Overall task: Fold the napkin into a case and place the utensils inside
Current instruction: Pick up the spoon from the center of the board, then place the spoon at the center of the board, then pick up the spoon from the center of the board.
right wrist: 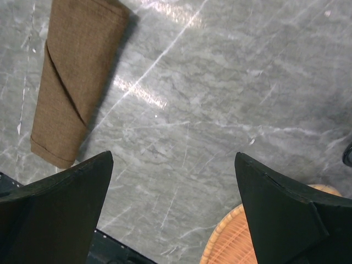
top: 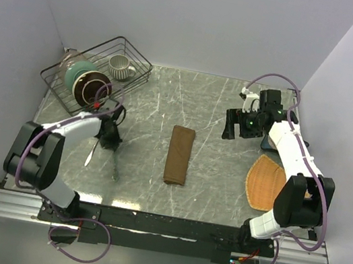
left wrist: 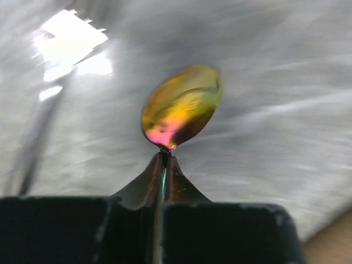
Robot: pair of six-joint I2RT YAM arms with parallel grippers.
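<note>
Between left pincer fingers, spoon neck clamped, handle hidden; right pincer spread wide.

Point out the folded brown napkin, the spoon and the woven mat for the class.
folded brown napkin [top: 179, 154]: top external view, middle of the cloth.
spoon [left wrist: 181, 105]: left wrist view, centre of its gold-orange bowl.
woven mat [top: 263, 183]: top external view, middle of the fan-shaped weave.

Brown case, gold-orange spoon bowl shading to pink, grey white-veined marbled table, orange-tan woven mat.
</note>
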